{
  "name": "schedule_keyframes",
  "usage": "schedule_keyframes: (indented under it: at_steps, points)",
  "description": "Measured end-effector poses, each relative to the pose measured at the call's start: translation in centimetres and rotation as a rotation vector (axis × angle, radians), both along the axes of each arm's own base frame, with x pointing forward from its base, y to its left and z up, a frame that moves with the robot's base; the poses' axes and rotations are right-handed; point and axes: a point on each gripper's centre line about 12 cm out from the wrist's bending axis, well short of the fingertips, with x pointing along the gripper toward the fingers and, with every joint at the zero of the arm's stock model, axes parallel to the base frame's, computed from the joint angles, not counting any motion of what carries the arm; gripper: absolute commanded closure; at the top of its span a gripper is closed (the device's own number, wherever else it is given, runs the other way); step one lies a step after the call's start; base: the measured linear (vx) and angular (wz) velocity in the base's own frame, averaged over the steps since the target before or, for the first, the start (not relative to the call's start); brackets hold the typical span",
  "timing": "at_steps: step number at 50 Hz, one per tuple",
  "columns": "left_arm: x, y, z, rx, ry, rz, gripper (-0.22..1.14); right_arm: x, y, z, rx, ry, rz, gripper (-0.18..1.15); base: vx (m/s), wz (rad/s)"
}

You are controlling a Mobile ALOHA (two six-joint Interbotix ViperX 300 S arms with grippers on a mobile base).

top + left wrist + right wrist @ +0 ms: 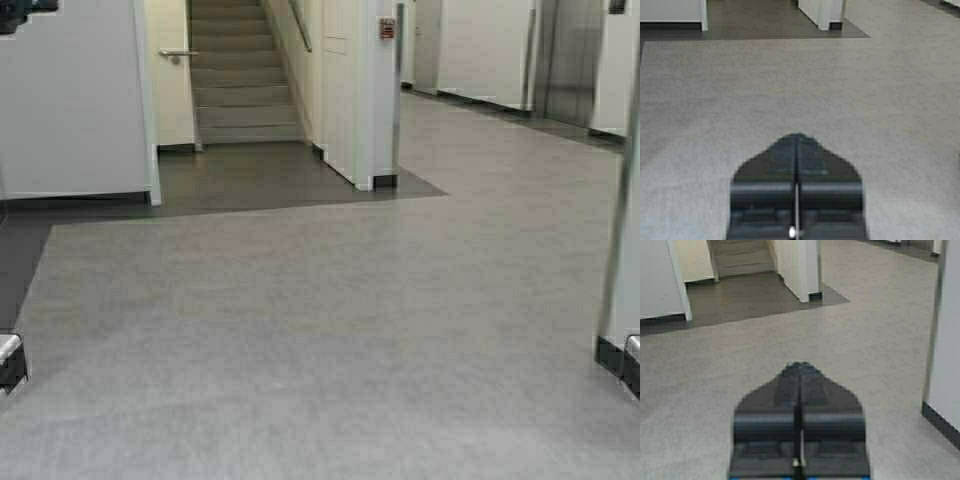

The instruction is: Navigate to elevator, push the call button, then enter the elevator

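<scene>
A wide grey speckled floor (330, 330) fills most of the high view, smooth and matte, meeting a darker grey strip of floor (250, 175) at 12 o'clock. White walls (70, 100) stand at 10 o'clock with a dark skirting along their foot. Behind them a staircase (240, 75) of plain grey steps climbs away at 11 o'clock, with a slanted handrail (300, 25) on its right side and a white door with a lever handle (178, 53) to its left. A square white pillar (362, 90) with a small red-and-white sign (387, 28) stands at 12 o'clock. The elevator (572, 60), brushed steel and upright, stands well away at 1 o'clock, at the end of the corridor. A white wall edge (625, 250) with a black base rises at 3 o'clock.

The left tool (797, 142), black and wedge-shaped, hovers above the floor with its two halves pressed together, clenched on nothing. The right tool (799, 371) is the same shape, likewise closed and holding nothing; only its wrist view shows the staircase and the nearby wall edge together, while the left wrist view shows the pillar foot and the foot of the left white wall.
</scene>
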Motion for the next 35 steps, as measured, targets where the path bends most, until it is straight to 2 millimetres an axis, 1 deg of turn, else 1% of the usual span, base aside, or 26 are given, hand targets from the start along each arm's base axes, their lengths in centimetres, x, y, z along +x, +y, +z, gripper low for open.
schedule_keyframes:
  at_steps: [13, 20, 32, 35]
  points:
    - [-0.1, 0.0, 0.2, -0.001, -0.009, 0.001, 0.89, 0.0, 0.0, 0.2, 0.001, -0.006, 0.000, 0.92, 0.82, 0.10]
    - [-0.2, 0.0, 0.3, -0.001, -0.012, 0.002, 0.89, 0.0, 0.0, 0.5, -0.001, -0.014, 0.000, 0.92, 0.80, -0.01]
    - [-0.7, 0.0, 1.5, -0.001, -0.067, 0.000, 0.89, 0.0, 0.0, 0.7, 0.004, -0.020, 0.000, 0.92, 0.82, -0.09]
    - [-0.7, 0.0, 1.5, 0.000, -0.068, -0.001, 0.89, 0.0, 0.0, 0.6, 0.004, -0.019, -0.001, 0.92, 0.81, -0.02]
